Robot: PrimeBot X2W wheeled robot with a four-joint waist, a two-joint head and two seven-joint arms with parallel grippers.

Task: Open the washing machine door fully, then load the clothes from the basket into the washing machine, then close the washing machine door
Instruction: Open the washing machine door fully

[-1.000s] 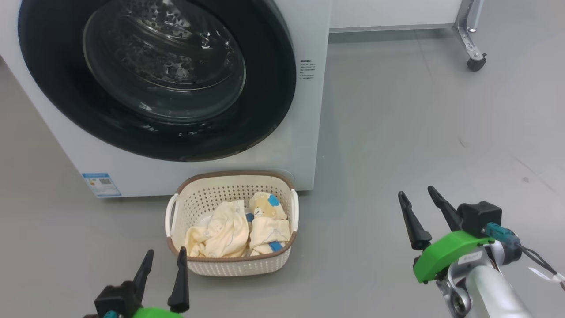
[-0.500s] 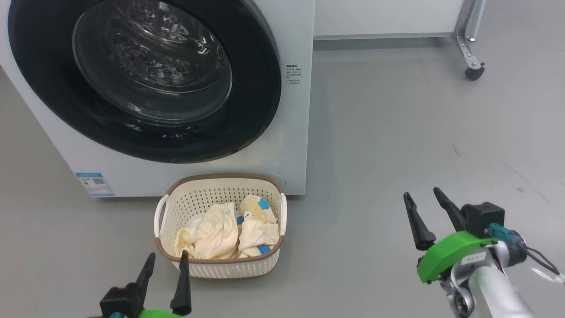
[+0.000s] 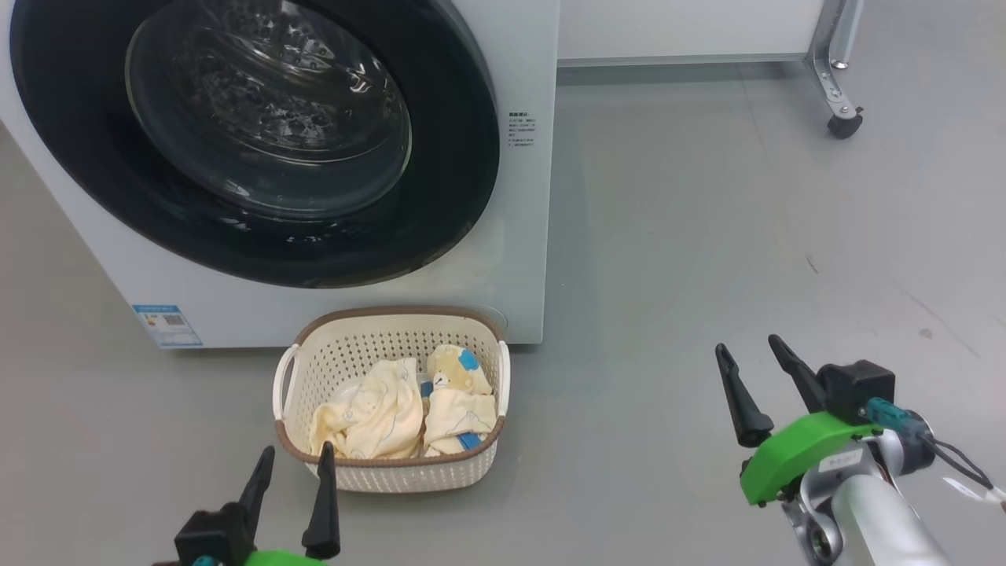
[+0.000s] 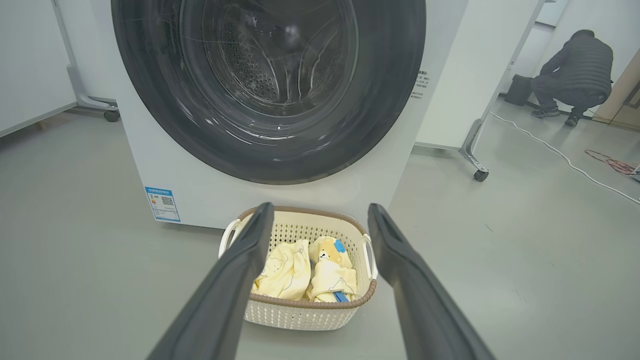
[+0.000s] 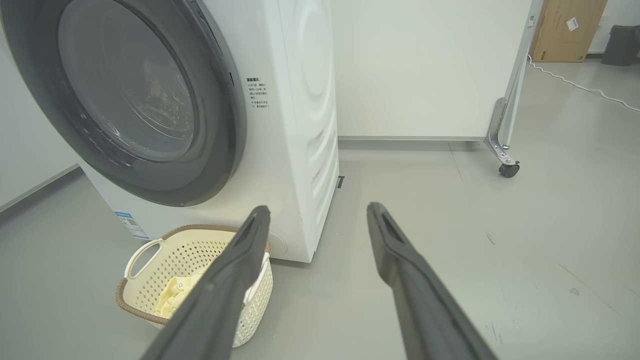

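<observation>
door: washing machine door (image 3: 255,134) shut flush on the front of the washing machine (image 3: 523,236); steel drum visible through the glass.
machine: stands on the grey floor (image 3: 668,236); blue label sticker (image 3: 167,325) low at its front-left corner.
basket: basket (image 3: 393,472) on the floor, just in front of the machine's base, below the door and nearer the machine's right front corner; upright.
clothes: clothes (image 3: 369,417) all inside the basket, two pale yellow bundles side by side, bear print and blue trim on the right one.
left hand: left hand (image 3: 297,448) has its fingers apart and nothing between them. It sits at the basket's near-left corner; in the head view its right finger overlaps the near rim, and I cannot tell whether they touch. Left wrist view: basket and clothes dead ahead, framed between the two fingers.
right hand: right hand (image 3: 747,343) has its fingers apart and nothing in them. It hangs over bare floor, well apart from the basket, right of the machine. Right wrist view: basket off to the left, partly behind the left finger.
background: person (image 4: 575,70) crouching far off in the left wrist view.
</observation>
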